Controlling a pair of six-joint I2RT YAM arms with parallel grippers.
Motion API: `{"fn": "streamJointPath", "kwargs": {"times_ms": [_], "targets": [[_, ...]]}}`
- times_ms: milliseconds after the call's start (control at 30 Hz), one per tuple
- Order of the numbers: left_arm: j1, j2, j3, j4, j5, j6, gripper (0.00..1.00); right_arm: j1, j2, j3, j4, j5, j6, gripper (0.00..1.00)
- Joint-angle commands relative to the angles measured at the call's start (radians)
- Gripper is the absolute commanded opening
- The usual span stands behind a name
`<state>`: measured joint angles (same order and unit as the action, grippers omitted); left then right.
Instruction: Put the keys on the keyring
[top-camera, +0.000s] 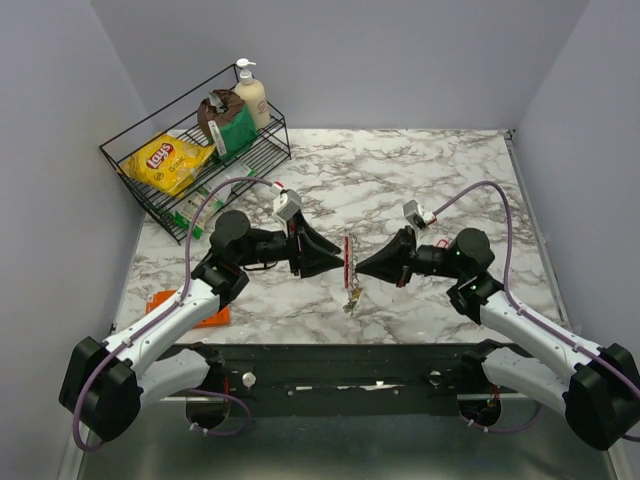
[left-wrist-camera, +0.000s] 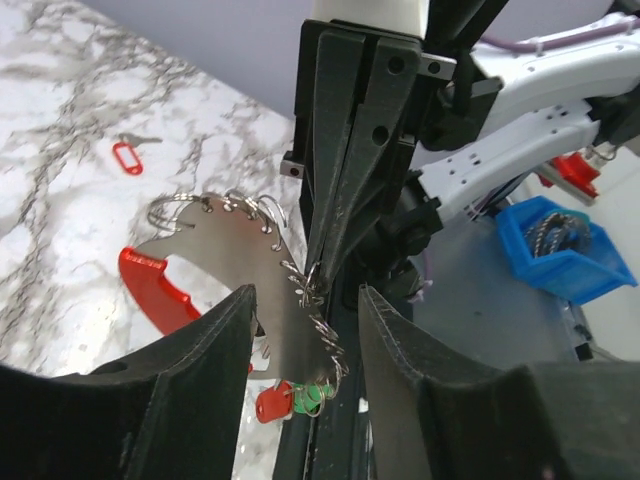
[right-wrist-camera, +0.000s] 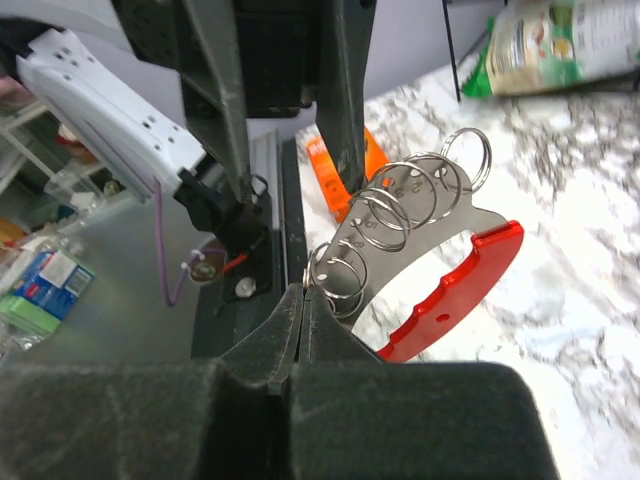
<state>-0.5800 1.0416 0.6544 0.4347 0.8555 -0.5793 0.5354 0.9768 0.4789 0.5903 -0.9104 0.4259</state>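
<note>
The keyring (top-camera: 348, 258) stands on edge above the table's middle, between both grippers. It is a silvery plate (left-wrist-camera: 225, 240) with several wire rings and a red curved handle (right-wrist-camera: 450, 300). My right gripper (right-wrist-camera: 305, 292) is shut on a ring at the plate's edge; it is also in the top view (top-camera: 360, 265). My left gripper (left-wrist-camera: 305, 295) is open, its fingers on either side of the plate's edge and a hanging chain. Keys with red and green heads (left-wrist-camera: 288, 400) hang from that chain (top-camera: 352, 298). One red-tagged key (left-wrist-camera: 127, 156) lies on the marble.
A black wire rack (top-camera: 150, 200) at the back left holds a yellow chips bag (top-camera: 168, 160), a green-brown bag and a pump bottle (top-camera: 251, 95). A flat orange packet (top-camera: 190, 312) lies by the left arm. Grey walls close in the left, back and right.
</note>
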Motion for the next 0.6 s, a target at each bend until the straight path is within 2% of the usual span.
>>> {"fn": "streamJointPath", "kwargs": {"times_ms": [0, 100, 367, 567], "targets": [[-0.001, -0.012, -0.009, 0.2, 0.05, -0.132, 0.51, 0.003, -0.01, -0.016, 0.325, -0.018, 0.149, 0.01], [-0.004, -0.012, -0.024, 0.283, 0.036, -0.171, 0.49, 0.005, -0.003, -0.014, 0.371, -0.007, 0.185, 0.01], [-0.038, 0.024, -0.006, 0.303, 0.013, -0.172, 0.45, 0.005, -0.012, -0.008, 0.381, 0.005, 0.203, 0.01], [-0.072, 0.074, 0.017, 0.299, 0.011, -0.166, 0.37, 0.005, -0.015, -0.011, 0.384, 0.013, 0.208, 0.01]]}}
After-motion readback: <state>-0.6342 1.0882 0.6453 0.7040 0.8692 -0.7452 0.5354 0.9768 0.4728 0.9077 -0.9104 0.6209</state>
